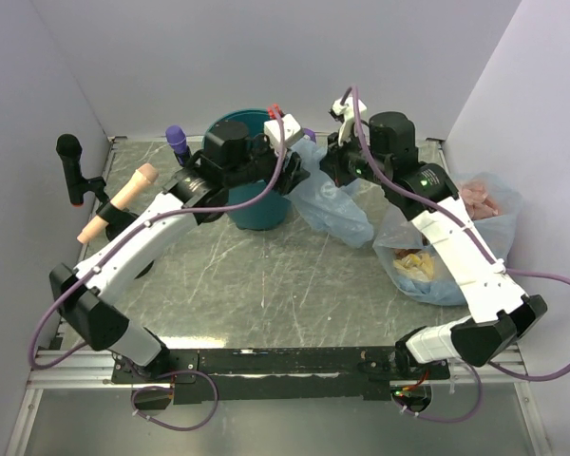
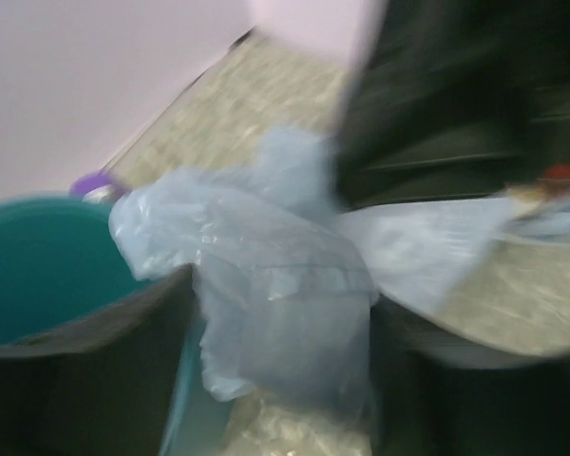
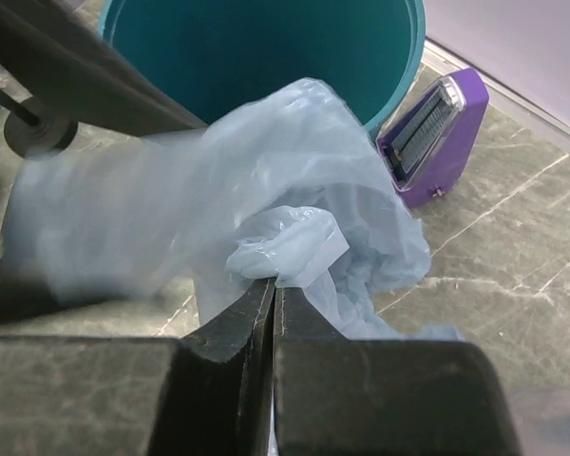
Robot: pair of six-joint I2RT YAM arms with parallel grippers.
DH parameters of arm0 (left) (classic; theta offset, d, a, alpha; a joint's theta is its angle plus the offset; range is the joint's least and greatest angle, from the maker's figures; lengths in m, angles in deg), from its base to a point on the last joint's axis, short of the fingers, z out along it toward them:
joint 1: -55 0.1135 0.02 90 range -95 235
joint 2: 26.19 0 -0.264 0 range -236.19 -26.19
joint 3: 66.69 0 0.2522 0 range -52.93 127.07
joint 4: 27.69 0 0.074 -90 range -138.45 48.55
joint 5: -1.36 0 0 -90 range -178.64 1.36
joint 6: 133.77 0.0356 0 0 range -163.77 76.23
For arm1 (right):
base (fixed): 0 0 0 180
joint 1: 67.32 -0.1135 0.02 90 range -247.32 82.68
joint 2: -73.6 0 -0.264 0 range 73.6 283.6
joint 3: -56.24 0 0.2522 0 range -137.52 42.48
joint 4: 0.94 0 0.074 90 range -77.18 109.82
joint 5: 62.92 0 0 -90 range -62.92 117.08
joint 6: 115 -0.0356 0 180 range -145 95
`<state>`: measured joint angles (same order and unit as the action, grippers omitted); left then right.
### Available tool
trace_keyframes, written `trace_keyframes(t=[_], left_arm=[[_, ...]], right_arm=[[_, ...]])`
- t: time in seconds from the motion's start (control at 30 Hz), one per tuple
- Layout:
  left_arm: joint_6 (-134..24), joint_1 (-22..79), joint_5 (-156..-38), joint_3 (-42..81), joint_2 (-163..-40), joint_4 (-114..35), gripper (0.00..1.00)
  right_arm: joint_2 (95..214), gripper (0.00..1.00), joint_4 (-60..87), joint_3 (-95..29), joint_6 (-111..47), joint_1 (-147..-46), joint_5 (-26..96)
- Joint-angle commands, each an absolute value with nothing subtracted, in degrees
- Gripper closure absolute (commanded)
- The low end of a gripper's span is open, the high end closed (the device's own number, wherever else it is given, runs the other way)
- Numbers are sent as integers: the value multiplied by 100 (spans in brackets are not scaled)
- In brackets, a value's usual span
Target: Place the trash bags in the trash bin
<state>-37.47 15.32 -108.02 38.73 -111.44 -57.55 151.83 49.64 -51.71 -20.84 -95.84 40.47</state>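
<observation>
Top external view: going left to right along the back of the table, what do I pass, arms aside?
Black mic-shaped handle → tan handle → purple-capped object → teal trash bin → pale-blue trash bag → clear bag of yellow and pink items.

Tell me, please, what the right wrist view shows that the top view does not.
Only the right wrist view shows the right gripper shut on a fold of the blue bag. From above, that pinch is hidden under the arm. Only the top view shows the left arm and right arm whole, the clear bag of yellow and pink items at the right, and a black tool and a beige tool at the left. Both show the blue bag outside the bin, right beside it.
</observation>
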Motion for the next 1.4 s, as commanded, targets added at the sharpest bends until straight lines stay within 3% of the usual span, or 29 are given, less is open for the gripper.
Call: trace_keyframes(t=[0.0, 0.1, 0.13, 0.37, 0.53, 0.67, 0.73, 0.8, 0.9, 0.97, 1.37], left_arm=[[-3543, 1571, -9630, 3883, -11162, -5481, 46], [-3647, 1851, -9585, 3734, -10978, -5473, 74], [-3787, 1957, -9611, 3673, -10881, -5464, 79], [-4684, 2547, -9865, 3198, -10468, -5332, 92], [-4896, 2617, -10602, 2601, -10143, -4850, 94], [-4519, 2617, -11140, 2179, -9835, -4585, 98], [-4134, 2617, -11246, 1968, -9668, -4506, 99], [-3886, 2609, -11342, 1740, -9493, -4410, 99], [-3762, 2600, -11457, 1581, -9316, -4383, 99], [-3788, 2600, -11431, 1510, -9220, -4330, 99], [-3929, 2547, -11255, 1615, -9078, -4506, 99]], right_arm=[[14761, 100, 4886, -5061, -1938, -9572, 4106], [14252, 100, 4956, -4587, -1614, -9431, 4105], [14015, 100, 4939, -4368, -1465, -9396, 4070], [12661, 100, 5149, -2970, -497, -9395, 4351], [12448, 98, 6184, -3002, 258, -9413, 5360], [12624, 72, 7057, -3433, 270, -9387, 5523], [12677, 47, 6830, -3574, -431, -9081, 5231], [12948, 26, 6636, -3776, -1081, -8169, 5816], [13729, 20, 6731, -4110, -2129, -7866, 6002], [14117, 1, 6741, -4067, -2332, -7866, 6467], [15277, 1, 5502, -3249, -3414, -7980, 6882]])
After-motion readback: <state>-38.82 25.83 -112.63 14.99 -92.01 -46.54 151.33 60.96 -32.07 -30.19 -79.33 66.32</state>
